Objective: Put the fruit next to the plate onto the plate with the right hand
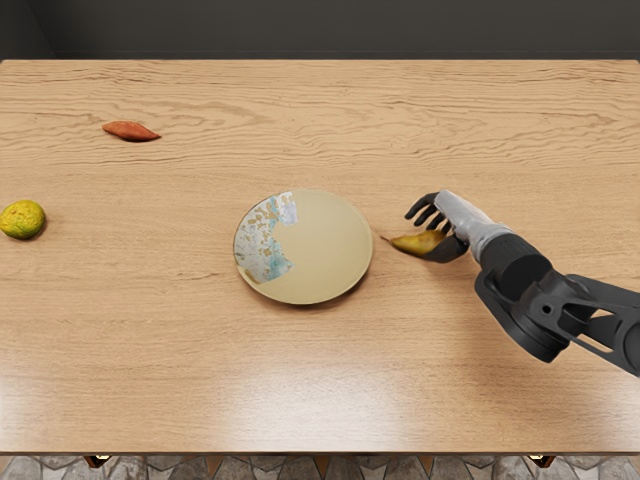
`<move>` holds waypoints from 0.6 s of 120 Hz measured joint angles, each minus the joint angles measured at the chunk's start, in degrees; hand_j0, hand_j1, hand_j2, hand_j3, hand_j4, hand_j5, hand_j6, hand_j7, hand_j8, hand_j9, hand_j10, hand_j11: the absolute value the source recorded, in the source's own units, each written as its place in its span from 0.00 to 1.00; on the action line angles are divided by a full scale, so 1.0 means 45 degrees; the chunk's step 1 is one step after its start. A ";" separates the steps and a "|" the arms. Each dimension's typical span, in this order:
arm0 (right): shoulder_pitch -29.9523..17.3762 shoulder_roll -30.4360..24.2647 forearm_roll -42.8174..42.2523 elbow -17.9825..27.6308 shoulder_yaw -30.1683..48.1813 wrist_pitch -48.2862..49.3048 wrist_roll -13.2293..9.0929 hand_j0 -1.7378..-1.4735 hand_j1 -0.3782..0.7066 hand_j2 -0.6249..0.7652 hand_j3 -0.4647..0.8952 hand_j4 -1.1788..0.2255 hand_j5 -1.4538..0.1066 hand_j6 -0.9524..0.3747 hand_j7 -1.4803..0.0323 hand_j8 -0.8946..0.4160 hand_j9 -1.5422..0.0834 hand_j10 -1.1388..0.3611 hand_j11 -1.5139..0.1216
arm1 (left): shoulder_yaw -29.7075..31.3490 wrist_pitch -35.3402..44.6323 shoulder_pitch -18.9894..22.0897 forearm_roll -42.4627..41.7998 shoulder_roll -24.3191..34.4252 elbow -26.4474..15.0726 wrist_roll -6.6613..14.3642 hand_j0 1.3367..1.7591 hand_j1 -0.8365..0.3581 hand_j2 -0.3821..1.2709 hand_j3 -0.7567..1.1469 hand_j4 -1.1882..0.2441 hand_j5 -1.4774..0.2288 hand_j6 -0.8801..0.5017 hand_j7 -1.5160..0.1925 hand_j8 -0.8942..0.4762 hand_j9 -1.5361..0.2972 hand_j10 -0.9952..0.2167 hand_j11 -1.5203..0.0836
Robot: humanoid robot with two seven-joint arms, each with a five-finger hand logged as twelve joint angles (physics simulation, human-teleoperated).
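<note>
A round tan plate [320, 250] with a patchy blue-white pattern on its left part lies in the middle of the table. Just to its right a small yellow-brown fruit [414, 242] rests on the wood, apart from the plate's rim. My right hand [436, 232] comes in from the right edge and sits at the fruit. Its dark fingers [424, 209] curl over and around the fruit's right end. Whether the fruit is lifted off the table I cannot tell.
A reddish-orange elongated object [130, 131] lies at the back left. A yellow-green round fruit [22, 219] sits near the left edge. The wooden table [320, 380] stretches wide around the plate.
</note>
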 joint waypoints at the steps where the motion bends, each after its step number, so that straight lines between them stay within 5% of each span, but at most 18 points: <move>1: 0.0000 0.0018 -0.0001 -0.0018 0.0000 0.0000 -0.0002 0.30 0.57 0.42 0.34 0.48 0.53 0.34 0.55 0.30 0.55 0.43 0.53 | 0.0000 0.0000 0.0000 0.0000 0.0000 0.0000 0.0000 0.76 0.99 0.23 0.40 0.83 0.86 0.63 0.88 0.65 0.83 0.82 0.94; 29: -0.0017 0.0290 -0.0053 -0.0281 0.0006 0.0021 -0.0015 0.31 0.69 0.57 0.34 0.44 0.49 0.30 0.51 0.34 0.51 0.44 0.49 | -0.0002 0.0000 0.0000 0.0001 0.0000 0.0000 0.0000 0.76 0.99 0.23 0.40 0.83 0.86 0.63 0.88 0.65 0.83 0.82 0.94; 72: 0.0048 0.0339 0.0129 -0.0328 0.0024 0.0101 -0.0014 0.32 0.67 0.62 0.34 0.32 0.38 0.31 0.38 0.35 0.41 0.44 0.38 | 0.0000 0.0000 0.0000 0.0000 0.0000 0.0000 0.0000 0.76 0.99 0.23 0.40 0.83 0.86 0.63 0.88 0.65 0.83 0.82 0.94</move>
